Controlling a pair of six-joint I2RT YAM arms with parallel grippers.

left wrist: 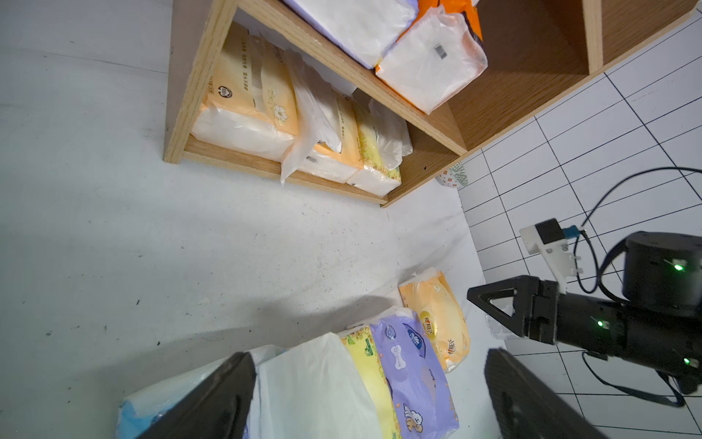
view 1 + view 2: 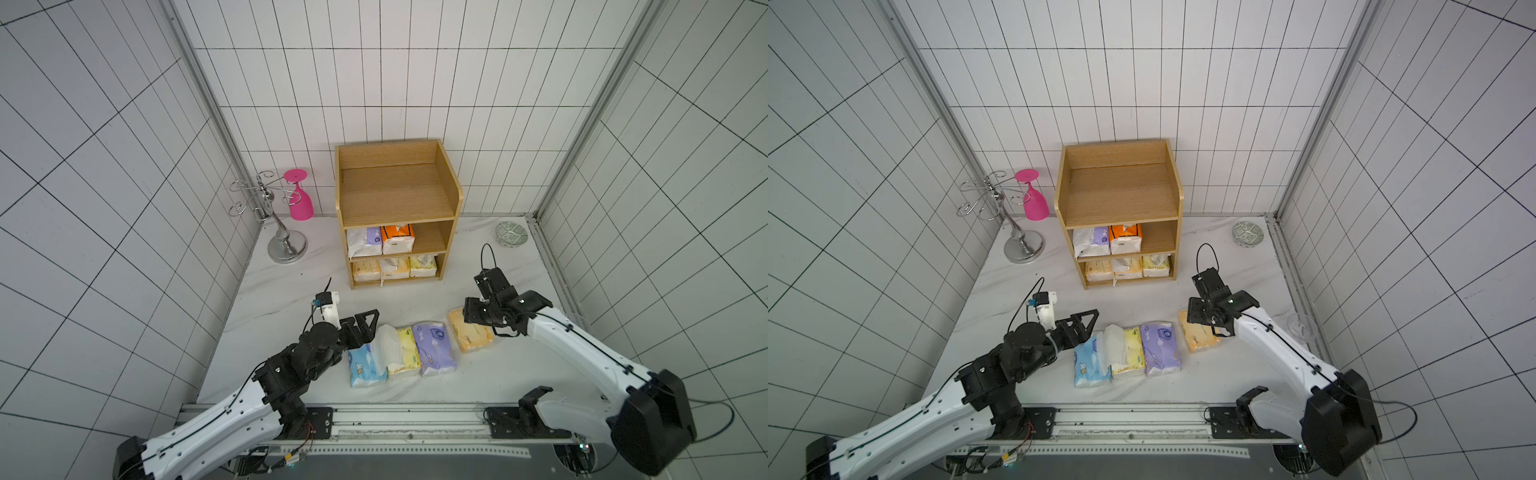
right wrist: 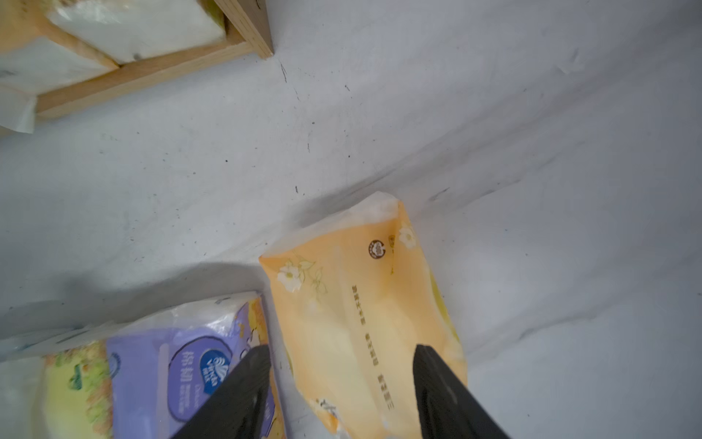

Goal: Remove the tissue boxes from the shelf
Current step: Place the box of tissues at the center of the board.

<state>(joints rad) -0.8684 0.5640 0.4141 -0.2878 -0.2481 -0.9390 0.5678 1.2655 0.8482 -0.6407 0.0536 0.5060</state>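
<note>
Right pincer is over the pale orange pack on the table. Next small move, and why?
Probably lift the right pincer straight up off the pale orange pack: its jaws stand apart and the pack lies flat on the table, so it looks released. Five packs sit in the shelf; the yellow pack at the bottom tier's right end seems nearest.

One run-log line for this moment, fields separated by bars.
right gripper: open over pale orange pack | left gripper: open | shelf: five tissue packs inside | table: four laid out

White arm shells [image 2: 582, 353], black joints [image 2: 652, 419] and thin black cables [image 2: 587, 341] — black triangular jaws, green lights [image 1: 678, 267]
</note>
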